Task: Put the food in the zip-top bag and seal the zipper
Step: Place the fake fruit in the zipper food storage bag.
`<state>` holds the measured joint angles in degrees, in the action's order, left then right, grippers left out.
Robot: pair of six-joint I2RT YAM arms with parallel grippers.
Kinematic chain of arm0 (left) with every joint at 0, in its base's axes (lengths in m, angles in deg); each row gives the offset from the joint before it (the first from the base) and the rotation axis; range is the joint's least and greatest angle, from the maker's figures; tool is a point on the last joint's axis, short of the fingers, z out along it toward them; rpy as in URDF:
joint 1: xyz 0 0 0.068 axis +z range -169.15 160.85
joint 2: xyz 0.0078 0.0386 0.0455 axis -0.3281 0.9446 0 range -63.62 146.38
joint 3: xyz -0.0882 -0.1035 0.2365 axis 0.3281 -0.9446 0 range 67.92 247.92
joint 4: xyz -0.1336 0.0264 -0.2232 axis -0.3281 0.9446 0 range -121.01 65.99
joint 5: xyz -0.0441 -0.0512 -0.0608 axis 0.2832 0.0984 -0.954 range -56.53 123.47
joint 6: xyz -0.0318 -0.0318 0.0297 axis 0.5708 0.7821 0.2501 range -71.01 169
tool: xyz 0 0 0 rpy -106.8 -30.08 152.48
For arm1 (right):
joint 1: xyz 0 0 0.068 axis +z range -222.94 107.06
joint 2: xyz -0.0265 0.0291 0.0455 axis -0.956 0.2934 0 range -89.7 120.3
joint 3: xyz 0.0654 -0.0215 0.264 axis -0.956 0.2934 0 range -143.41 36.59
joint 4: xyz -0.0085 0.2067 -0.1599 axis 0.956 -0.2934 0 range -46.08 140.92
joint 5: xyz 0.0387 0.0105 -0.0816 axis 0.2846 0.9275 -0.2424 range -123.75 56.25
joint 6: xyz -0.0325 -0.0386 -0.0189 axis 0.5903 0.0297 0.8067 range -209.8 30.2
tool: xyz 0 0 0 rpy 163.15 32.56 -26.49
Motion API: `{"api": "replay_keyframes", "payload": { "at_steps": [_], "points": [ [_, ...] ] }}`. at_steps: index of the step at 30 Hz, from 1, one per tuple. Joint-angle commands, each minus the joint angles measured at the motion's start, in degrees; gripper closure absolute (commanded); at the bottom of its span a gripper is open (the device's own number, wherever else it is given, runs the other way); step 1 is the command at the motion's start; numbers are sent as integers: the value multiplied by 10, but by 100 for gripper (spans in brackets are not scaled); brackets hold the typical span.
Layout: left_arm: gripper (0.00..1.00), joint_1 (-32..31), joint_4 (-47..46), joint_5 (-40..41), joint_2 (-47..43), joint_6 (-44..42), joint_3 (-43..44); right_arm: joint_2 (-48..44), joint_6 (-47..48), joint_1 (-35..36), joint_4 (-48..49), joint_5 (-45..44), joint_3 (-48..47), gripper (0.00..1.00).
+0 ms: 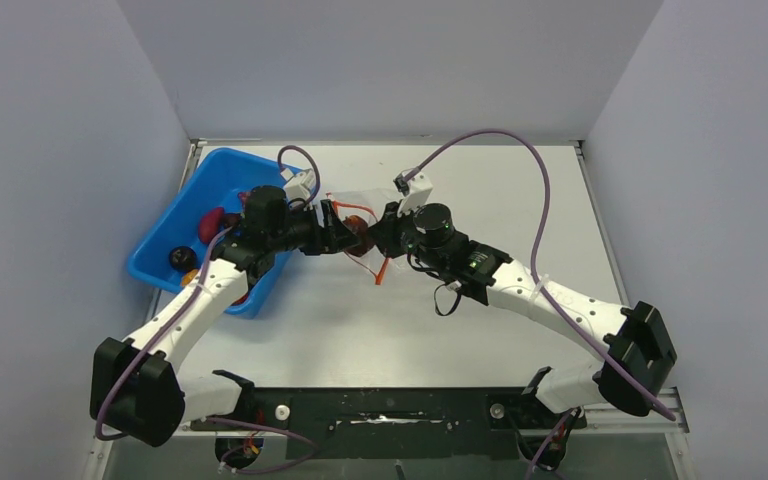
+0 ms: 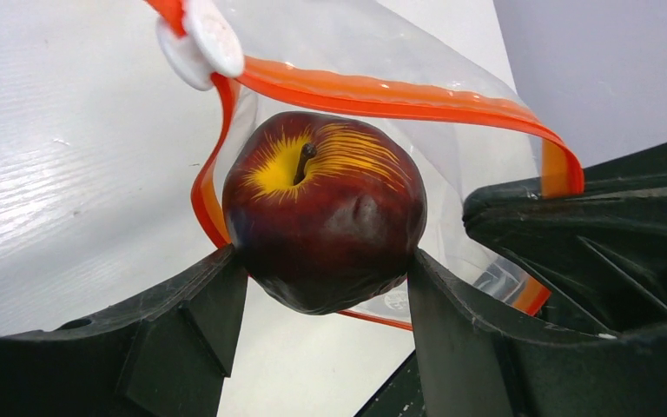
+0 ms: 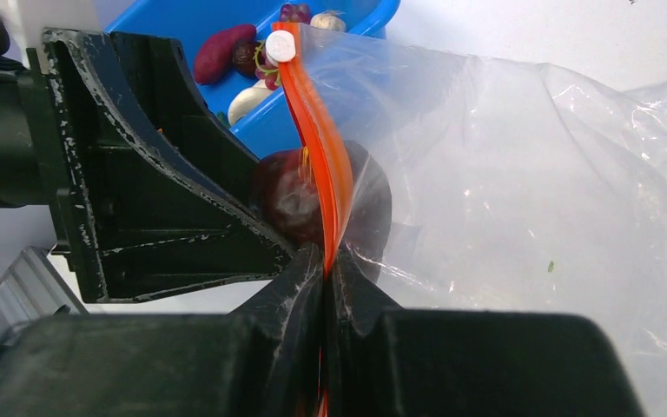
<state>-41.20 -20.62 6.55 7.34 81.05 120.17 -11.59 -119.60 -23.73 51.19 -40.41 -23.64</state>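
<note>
Left wrist: L jaws clamp apple (image 2: 323, 208) at bag (image 2: 399, 48) mouth; R jaws pinch zipper (image 3: 317, 165).

One apple (image 2: 321, 221), one zip-top bag (image 3: 521, 174), one blue bin (image 1: 205, 185).

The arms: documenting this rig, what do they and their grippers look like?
The left arm and right arm have white shells, black joints and black bases; a purple cable loops along each. The left gripper and right gripper have black, wedge-shaped, scuffed fingers.
</note>
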Motion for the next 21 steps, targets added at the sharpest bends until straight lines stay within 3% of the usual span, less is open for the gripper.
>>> {"api": "replay_keyframes", "payload": {
  "at_steps": [1, 4, 8, 21],
  "points": [
    [67, -2, 8, 22, 0, -13, 35, -9, -2, 4, 45, 15, -5, 100],
    [52, -2, 9, 10, -3, -12, 39, -9, -5, 3, 41, 8, -4, 100],
    [39, -2, 7, 3, -12, -13, 41, -13, -4, 2, 37, -3, 1, 100],
    [26, -1, -10, -40, -34, 7, 42, -29, -10, -3, 34, -16, 12, 100]
  ]
}}
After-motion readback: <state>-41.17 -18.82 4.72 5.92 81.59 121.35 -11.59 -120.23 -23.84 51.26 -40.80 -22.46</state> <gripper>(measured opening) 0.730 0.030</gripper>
